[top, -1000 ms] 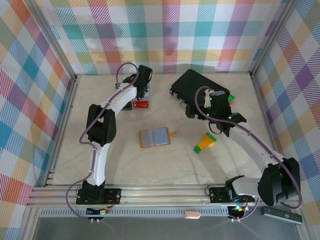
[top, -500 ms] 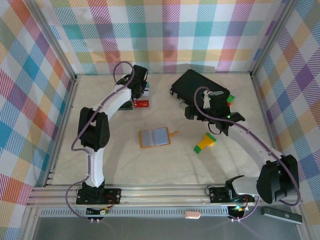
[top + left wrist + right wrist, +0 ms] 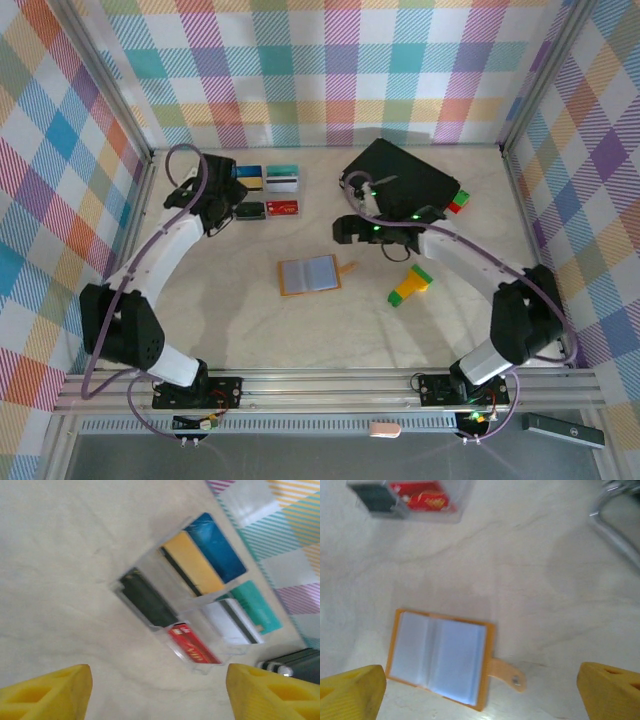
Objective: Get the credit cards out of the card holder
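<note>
Card holder [image 3: 310, 273], an orange-tan leather-look folding wallet, lies open flat at mid-worktop [image 3: 240, 320], grey-blue pockets up and strap tab on its right side. Six thin rectangular credit cards [image 3: 267, 194] (blue, yellow, teal, white, dark, red) sit beyond the card holder to its far left, well apart from it, inside a clear compartmented tray [image 3: 150, 562]. The left end effector [image 3: 160, 690] hovers near the cards on the side away from the card holder, yellow fingers spread wide, gripping nothing. The right end effector [image 3: 481, 680] hangs over the card holder's far right edge, fingers likewise spread wide, touching nothing.
</note>
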Tool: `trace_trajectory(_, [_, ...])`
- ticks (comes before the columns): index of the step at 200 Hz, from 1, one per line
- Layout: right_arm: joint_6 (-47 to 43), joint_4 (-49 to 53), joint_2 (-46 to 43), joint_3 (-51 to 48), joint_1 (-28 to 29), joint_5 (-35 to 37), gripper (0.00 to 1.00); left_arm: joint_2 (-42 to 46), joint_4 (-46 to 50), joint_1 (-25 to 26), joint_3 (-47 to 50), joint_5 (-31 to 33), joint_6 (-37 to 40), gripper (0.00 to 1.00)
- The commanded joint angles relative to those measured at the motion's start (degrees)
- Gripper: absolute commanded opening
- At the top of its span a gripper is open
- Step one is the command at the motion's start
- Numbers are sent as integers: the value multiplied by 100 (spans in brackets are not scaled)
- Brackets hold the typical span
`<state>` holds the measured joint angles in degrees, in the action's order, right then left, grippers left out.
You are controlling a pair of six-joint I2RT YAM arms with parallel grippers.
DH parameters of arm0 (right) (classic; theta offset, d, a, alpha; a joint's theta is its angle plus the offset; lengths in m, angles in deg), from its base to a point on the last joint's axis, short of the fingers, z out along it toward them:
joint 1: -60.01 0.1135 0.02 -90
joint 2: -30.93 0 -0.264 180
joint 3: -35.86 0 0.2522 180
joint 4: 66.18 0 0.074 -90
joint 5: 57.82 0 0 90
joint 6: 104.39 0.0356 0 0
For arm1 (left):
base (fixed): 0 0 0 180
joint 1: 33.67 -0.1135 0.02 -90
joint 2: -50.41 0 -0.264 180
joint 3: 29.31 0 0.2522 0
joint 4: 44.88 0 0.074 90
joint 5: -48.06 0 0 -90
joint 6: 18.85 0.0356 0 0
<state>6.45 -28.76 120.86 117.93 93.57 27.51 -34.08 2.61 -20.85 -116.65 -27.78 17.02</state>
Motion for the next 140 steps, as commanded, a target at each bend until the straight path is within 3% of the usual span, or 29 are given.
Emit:
trace_trajectory(1, [246, 415, 488, 438, 513, 266, 95, 554, 316, -300, 453, -1, 581, 75])
trace_trajectory(41, [454, 836, 1476, 1267, 1353, 654, 90, 1322, 359, -632, 984, -74, 1263, 86])
trace_trajectory(87, [731, 1320, 2328, 2011, 1908, 1076, 88, 1704, 382, -739, 1139, -232, 1965, 100])
trace_trajectory(140, [877, 1564, 2917, 2502, 2202, 1193, 86, 1930, 129, -890, 1386, -634, 2406, 100])
